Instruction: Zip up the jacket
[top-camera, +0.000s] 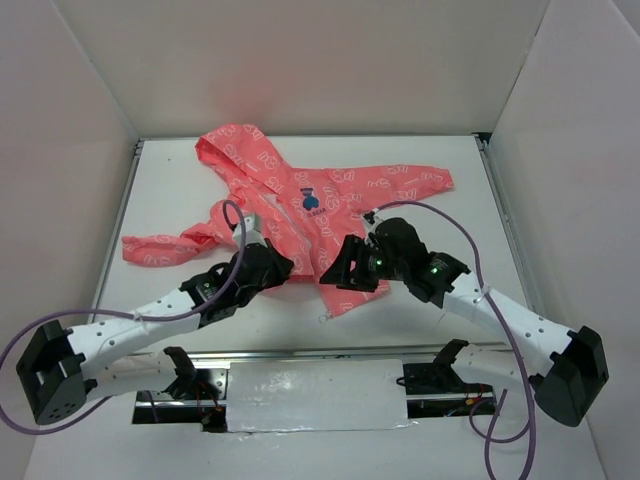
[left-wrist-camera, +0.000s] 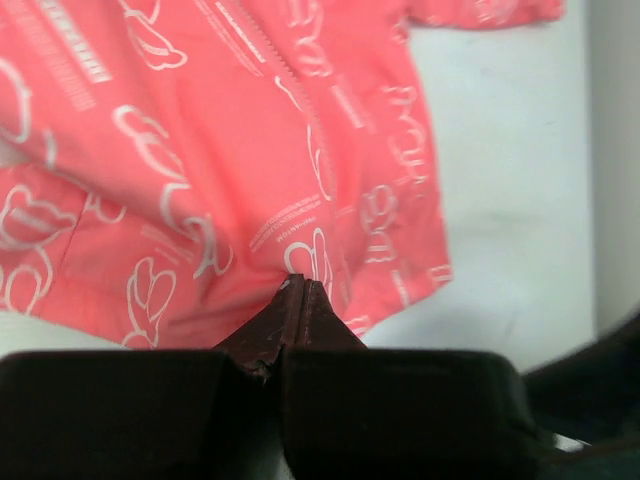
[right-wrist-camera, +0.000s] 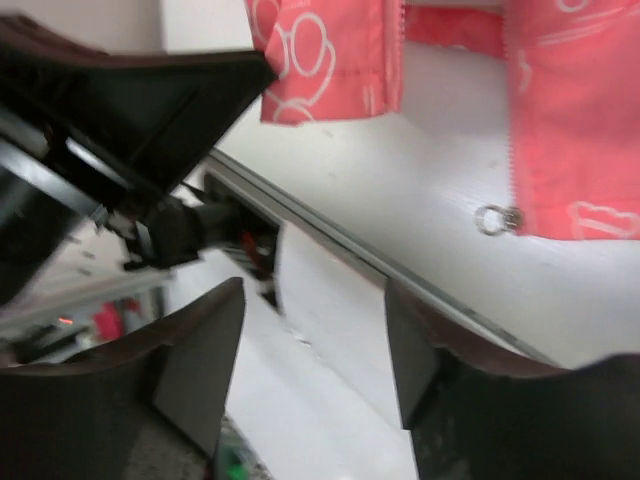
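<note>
Hem of thin coral-pink hooded jacket (left-wrist-camera: 200, 150) pinched in closed left gripper (left-wrist-camera: 296, 290), likely anchoring; right gripper (right-wrist-camera: 312, 300) parted, empty (silver ring zipper-pull (right-wrist-camera: 497, 219) ahead).

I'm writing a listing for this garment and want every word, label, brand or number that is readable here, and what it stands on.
No text here is legible enough to quote.
White lettering printed in short strips on the jacket: too blurred to read.
Blue chest emblem: too small to tell whether it carries any text.
</note>
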